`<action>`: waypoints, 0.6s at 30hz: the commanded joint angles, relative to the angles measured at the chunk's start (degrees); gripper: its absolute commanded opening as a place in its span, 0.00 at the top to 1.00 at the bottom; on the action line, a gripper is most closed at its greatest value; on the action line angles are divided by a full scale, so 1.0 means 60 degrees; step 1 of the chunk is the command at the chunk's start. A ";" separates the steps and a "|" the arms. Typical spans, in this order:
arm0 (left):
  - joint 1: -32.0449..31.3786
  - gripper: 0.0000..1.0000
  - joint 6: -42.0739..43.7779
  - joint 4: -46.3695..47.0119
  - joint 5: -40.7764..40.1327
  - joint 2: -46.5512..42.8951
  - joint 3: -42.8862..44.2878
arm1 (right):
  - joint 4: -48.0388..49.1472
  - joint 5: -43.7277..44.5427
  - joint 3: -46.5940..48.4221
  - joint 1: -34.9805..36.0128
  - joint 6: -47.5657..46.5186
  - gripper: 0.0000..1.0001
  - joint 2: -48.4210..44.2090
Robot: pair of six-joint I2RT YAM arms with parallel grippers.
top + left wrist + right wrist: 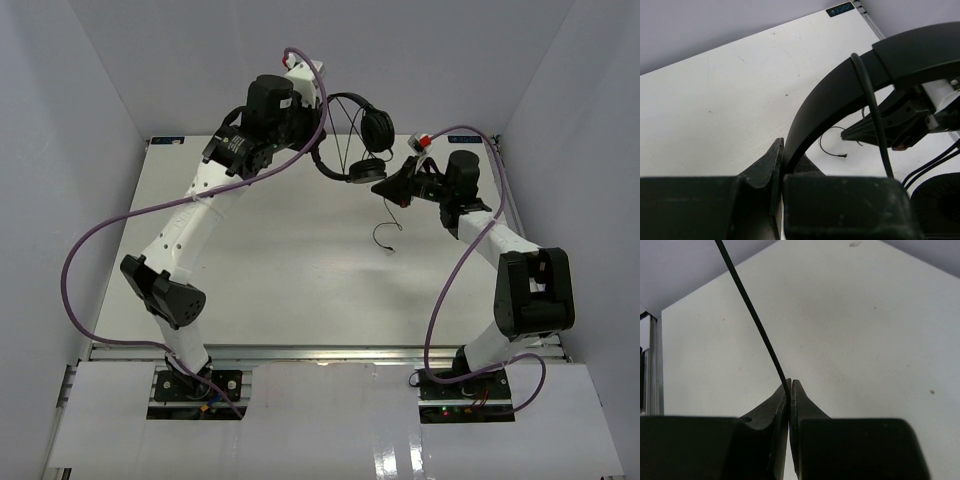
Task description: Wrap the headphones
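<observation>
Over white tabletop (280, 270) | left fingers (765, 170) clamped small black on-ear headphones (378, 128) by headband (830, 95) | right fingers (802, 405) pinched thin black cord (755, 315) just rightward

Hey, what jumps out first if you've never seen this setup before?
Black headphones hang lifted over the far middle of the white table, the left gripper shut on their headband. Just right of them, the right gripper pinches their thin cord, whose loose end curls free.
</observation>
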 commanded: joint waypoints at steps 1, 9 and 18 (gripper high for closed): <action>0.0077 1.00 0.0222 -0.0417 -0.0448 -0.0839 -0.0625 | 0.1917 0.0144 0.0286 -0.0495 0.1061 0.92 -0.0542; 0.0040 1.00 0.0368 -0.0379 0.0853 -0.1127 -0.2101 | 0.1524 0.0281 0.1918 -0.0774 0.1045 0.92 -0.0111; -0.0104 1.00 0.0684 -0.0705 0.1202 -0.1188 -0.3338 | 0.1773 0.0712 0.2886 -0.0909 0.1520 0.92 0.0168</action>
